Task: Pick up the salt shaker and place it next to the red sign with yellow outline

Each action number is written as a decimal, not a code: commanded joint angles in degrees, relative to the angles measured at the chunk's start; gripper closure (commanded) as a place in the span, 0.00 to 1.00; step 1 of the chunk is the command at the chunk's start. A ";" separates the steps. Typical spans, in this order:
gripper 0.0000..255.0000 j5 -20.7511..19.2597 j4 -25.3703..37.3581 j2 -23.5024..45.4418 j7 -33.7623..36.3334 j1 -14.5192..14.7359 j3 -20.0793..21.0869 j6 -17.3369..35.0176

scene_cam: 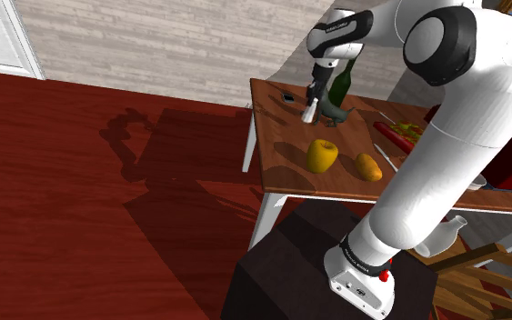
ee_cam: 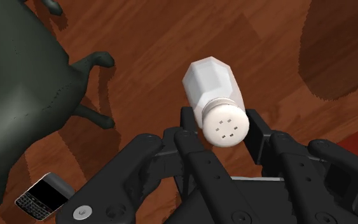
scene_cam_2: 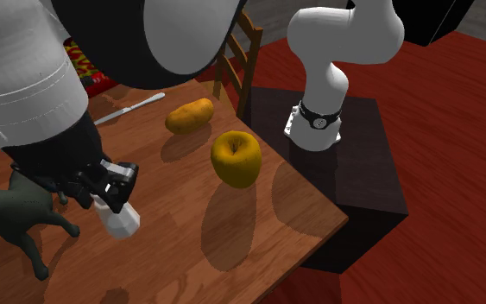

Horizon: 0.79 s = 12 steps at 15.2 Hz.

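Salt shaker (ee_cam: 209, 83): white, rigid, likely light, smooth-sided and slippery. Clasped at capped neck between gripper (ee_cam: 222, 122) fingers. Apple (scene_cam_2: 236, 160) near the centre, second exterior view.

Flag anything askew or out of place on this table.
The white salt shaker is tilted, not upright, clasped near its cap by the tool. The dark animal figurine beside it stands upright on its legs on the wooden table. Nothing looks spilled.
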 commanded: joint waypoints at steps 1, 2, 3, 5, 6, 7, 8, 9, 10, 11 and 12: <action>1.00 -0.36 1.06 -0.63 0.25 0.14 0.00 -1.63; 1.00 -0.48 1.60 -0.85 0.29 0.17 0.00 -2.37; 1.00 -0.59 2.15 -1.07 0.33 0.20 -0.01 -3.10; 1.00 -0.79 3.29 -1.45 0.40 0.24 -0.02 -4.57; 1.00 -0.88 3.88 -1.62 0.42 0.27 -0.02 -5.31; 1.00 -0.96 4.48 -1.78 0.44 0.29 -0.02 -6.05; 1.00 -1.03 5.10 -1.93 0.45 0.30 -0.02 -6.80; 1.00 -1.10 5.73 -2.06 0.46 0.32 -0.02 -7.54; 1.00 -1.15 6.38 -2.18 0.46 0.33 -0.02 -8.29; 1.00 -1.20 7.04 -2.28 0.45 0.34 -0.03 -9.04; 1.00 -1.24 7.71 -2.37 0.44 0.35 -0.03 -9.79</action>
